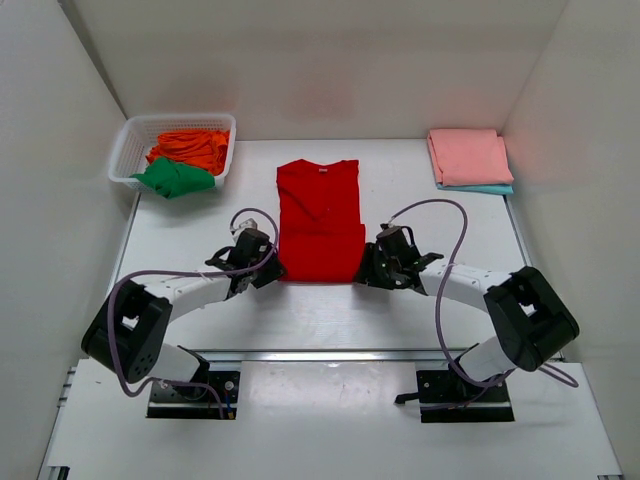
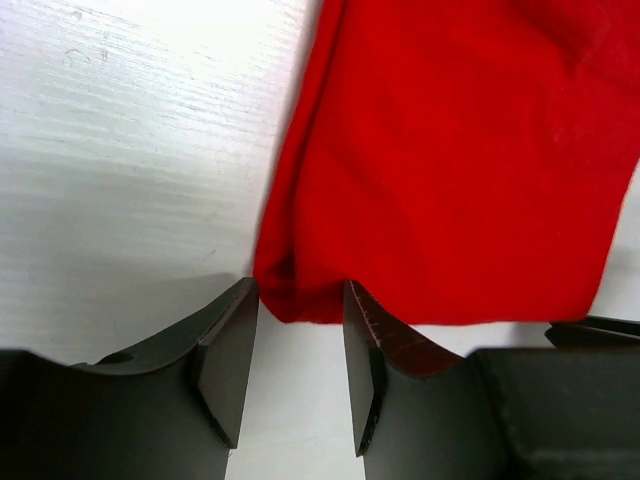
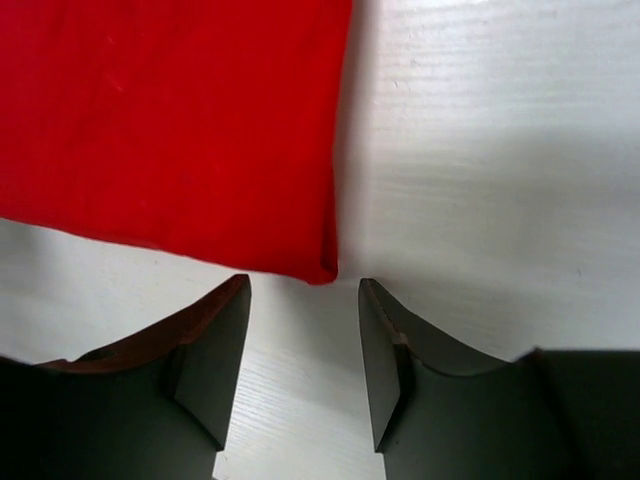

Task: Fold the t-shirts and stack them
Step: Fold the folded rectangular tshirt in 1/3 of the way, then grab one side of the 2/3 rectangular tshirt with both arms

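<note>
Surface [image 1: 180,225]: white, matt, with a fine grain that shows up close.
Back wall [image 1: 320,60]: plain white, upright along the far edge.
Side walls [image 1: 50,180]: white panels closing in the left and right.
Basket [image 1: 121,160]: white plastic lattice, rectangular, open-topped, at the far left corner, just beside the left panel.
Rail [image 1: 330,355]: silver metal strip across the near edge.

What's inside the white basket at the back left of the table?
The white basket holds a crumpled orange t-shirt toward the back and a green t-shirt bunched at the front. Whether anything lies beneath them cannot be seen; the cloth covers the bottom.
</note>
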You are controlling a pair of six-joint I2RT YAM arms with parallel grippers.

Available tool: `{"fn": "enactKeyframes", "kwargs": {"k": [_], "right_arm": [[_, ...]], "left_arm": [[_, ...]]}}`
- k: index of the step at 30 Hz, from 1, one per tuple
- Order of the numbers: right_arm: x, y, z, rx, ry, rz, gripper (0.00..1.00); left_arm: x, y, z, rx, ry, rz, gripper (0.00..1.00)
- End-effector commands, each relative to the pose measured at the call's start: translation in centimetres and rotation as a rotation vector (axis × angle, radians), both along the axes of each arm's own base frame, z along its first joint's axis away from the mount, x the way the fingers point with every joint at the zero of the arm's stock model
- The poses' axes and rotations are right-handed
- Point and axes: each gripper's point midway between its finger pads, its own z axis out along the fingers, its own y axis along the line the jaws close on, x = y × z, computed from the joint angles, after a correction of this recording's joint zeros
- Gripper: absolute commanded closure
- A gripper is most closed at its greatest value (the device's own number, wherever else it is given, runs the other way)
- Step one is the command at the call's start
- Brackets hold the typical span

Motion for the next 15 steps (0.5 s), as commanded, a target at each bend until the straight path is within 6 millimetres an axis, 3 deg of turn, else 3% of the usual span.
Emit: {"fn": "enactKeyframes", "kwargs": {"k": [1, 4, 5, 6, 7, 8, 9, 15], "right_arm": [[1.2, 0.6, -0.1, 0.028, -0.014, -0.009, 0.55], [1.4, 0.9, -0.5, 0.03, -0.004, -0.003, 0.57], [1.4, 1.2, -0.6, 0.042, 0.002, 0.007, 0.65], [1.3, 1.4, -0.7, 0.051, 0.008, 0.024, 0.69], [1.2, 1.3, -1.1, 0.048, 0.022, 0.027, 0.86], [1.2, 1.6, -0.9, 0.056, 0.026, 0.042, 1.0], [0.7, 1.3, -1.2, 0.04, 0.042, 0.042, 1.0], [-3.3, 1.0, -0.3, -0.004, 0.05, 0.12, 1.0]], "left_arm": [[1.2, -0.4, -0.1, -0.015, -0.015, 0.029, 0.5], [0.8, -0.9, -0.9, -0.007, 0.02, 0.009, 0.5], [0.6, -1.0, -1.1, -0.011, 0.03, 0.004, 0.52], [0.5, -0.9, -1.5, -0.005, 0.038, 0.009, 0.64], [0.0, -0.8, -1.9, -0.001, 0.056, 0.01, 0.74], [-0.6, -0.6, -2.3, 0.006, 0.076, 0.012, 0.93], [-1.0, -0.3, -2.2, 0.014, 0.077, 0.016, 1.0], [-6.1, 1.3, -2.6, 0.02, 0.108, -0.004, 1.0]]}}
